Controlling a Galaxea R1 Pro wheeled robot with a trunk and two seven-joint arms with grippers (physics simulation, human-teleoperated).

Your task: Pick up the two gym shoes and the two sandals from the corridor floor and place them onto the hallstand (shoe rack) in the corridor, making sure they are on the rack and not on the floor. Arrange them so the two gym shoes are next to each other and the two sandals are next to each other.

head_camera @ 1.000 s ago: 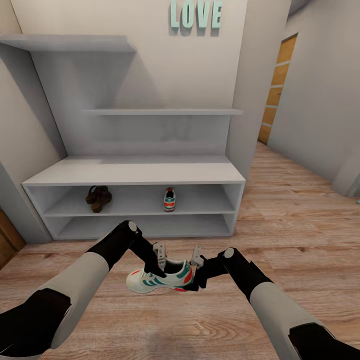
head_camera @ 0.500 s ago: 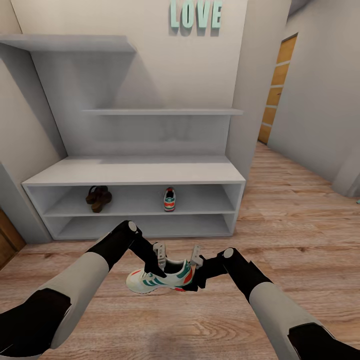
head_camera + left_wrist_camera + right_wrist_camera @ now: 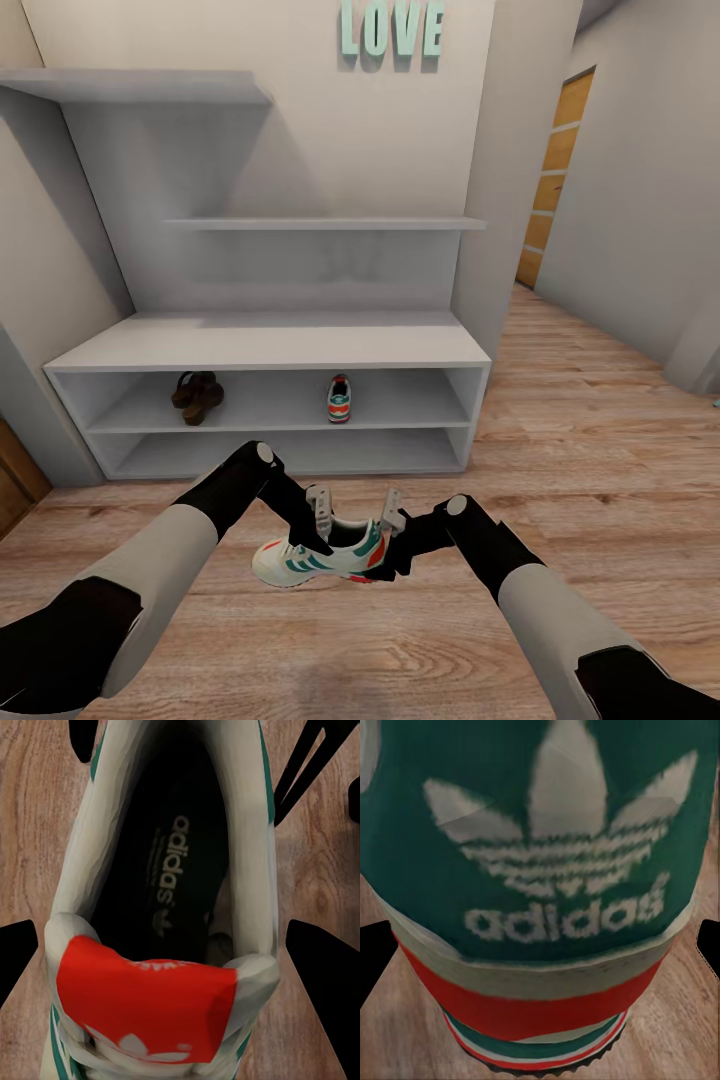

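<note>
Nothing shifted since before, both bent arms meeting at sneaker [image 3: 322, 562], left tool [image 3: 318, 523] gripping it, right tool [image 3: 392, 545] state unclear

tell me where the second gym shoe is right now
In the head view, the gym shoe sits low and centre between the left gripper and right gripper, over the wood floor before the hallstand.

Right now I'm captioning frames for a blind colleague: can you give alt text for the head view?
Both arms meet low at a white gym shoe above the wood-plank floor. Ahead, the pale hallstand holds brown sandals and a second gym shoe on its upper open shelf.
</note>
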